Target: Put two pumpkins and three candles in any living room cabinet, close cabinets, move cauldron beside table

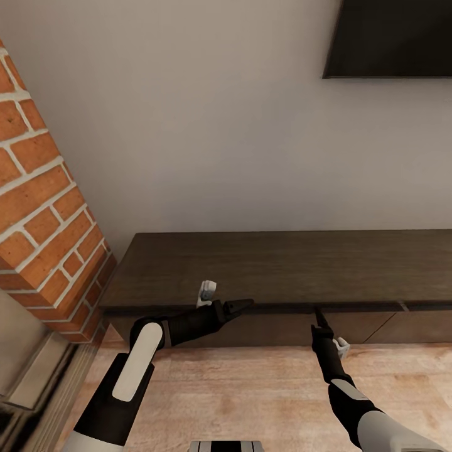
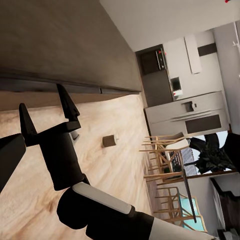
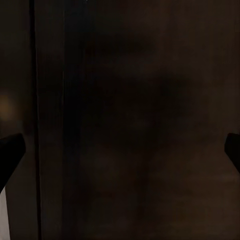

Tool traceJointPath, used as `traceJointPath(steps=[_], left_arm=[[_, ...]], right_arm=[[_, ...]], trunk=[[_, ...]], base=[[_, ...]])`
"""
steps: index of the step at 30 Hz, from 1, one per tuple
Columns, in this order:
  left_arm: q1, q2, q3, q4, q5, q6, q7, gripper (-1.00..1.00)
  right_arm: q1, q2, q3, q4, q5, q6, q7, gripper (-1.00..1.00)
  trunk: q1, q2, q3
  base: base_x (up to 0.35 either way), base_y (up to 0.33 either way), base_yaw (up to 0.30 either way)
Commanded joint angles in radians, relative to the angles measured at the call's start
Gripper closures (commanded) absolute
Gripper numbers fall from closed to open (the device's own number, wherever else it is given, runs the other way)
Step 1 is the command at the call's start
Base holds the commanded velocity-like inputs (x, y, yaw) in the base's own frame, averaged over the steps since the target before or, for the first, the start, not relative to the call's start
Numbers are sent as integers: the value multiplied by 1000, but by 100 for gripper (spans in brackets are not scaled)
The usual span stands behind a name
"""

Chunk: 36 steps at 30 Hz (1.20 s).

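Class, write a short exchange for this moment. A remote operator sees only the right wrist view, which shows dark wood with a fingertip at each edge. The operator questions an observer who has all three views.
Operator: What is this dark surface in front of me?
Observer: It is the front of the cabinet. In the head view, the right gripper points at it just under the top edge.
Operator: Is anything for the task nearby?
Observer: The left wrist view shows a small squat cylinder, probably a candle, on the wood floor in front of the cabinet.
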Motion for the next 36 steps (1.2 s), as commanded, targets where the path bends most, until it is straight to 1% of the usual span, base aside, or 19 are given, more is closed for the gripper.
traceJointPath(steps=[1,8,17,29,30,36], left_arm=[[0,0,1,0,-6,3,-7,-100],[-1,0,1,1,-6,3,-7,-100],[0,0,1,1,-6,3,-6,-100],[0,0,1,2,-6,2,-4,-100],[0,0,1,2,-6,2,-4,-100],[0,0,1,2,-6,2,-4,-100]], right_arm=[[-1,0,1,1,2,-6,2,-100],[0,0,1,1,2,-6,2,-100],[0,0,1,1,2,-6,1,-100],[-1,0,1,1,2,-6,0,-100],[0,0,1,1,2,-6,0,100],[0,0,2,1,2,-6,-1,100]], trunk=[[0,0,-1],[0,0,-1],[0,0,-1],[0,0,-1],[0,0,-1],[0,0,-1]], base=[[0,0,0],[1,0,0],[69,0,0],[3,0,0],[0,0,0],[0,0,0]])
